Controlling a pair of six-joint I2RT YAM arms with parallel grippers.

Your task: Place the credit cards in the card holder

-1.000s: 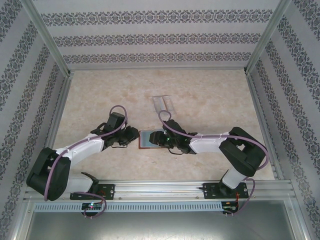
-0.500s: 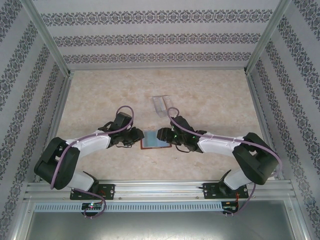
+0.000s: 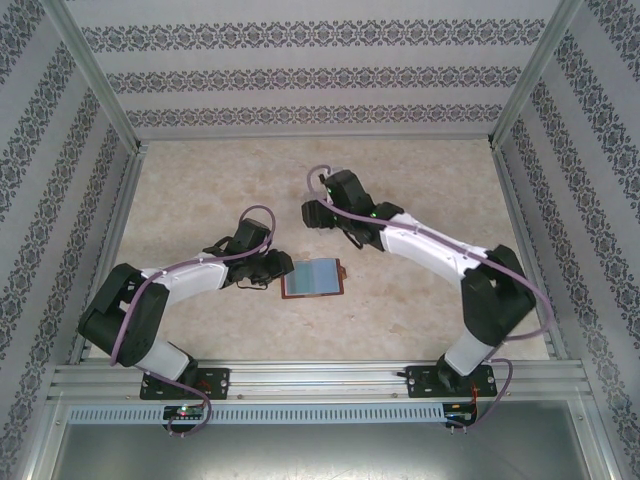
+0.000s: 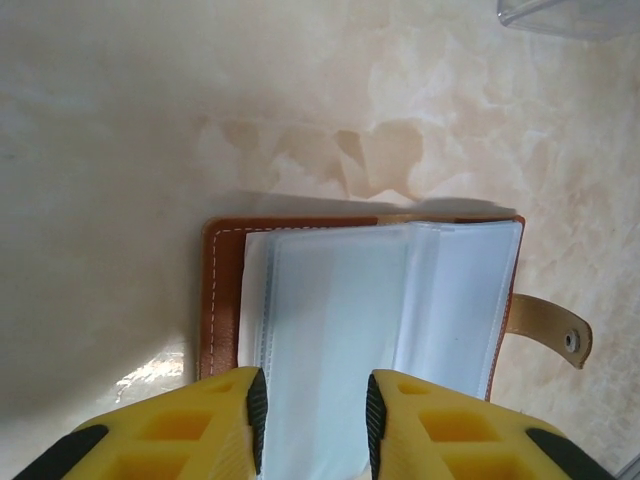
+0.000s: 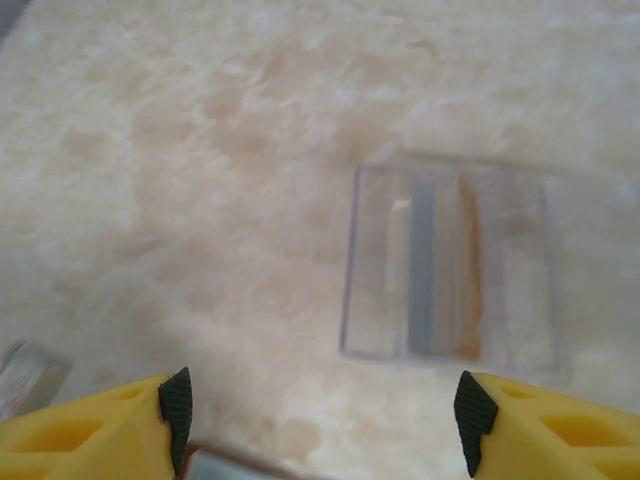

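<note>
The card holder lies open on the table, a brown wallet with clear sleeves and a clasp tab at its right. My left gripper is at its left edge, and its open jaws straddle the sleeves. My right gripper hovers wide open farther back, just short of a clear plastic case. Through the case show the credit cards, a blue-grey strip and an orange-tan one.
A corner of the clear case lies beyond the wallet. A blurred brown-edged thing shows at the bottom of the right wrist view; I cannot tell what it is. Patterned walls close in the marbled table.
My right gripper has left the wallet's right side and swung back over the clear case. My left gripper stays at the wallet's left edge, having shifted slightly right.
</note>
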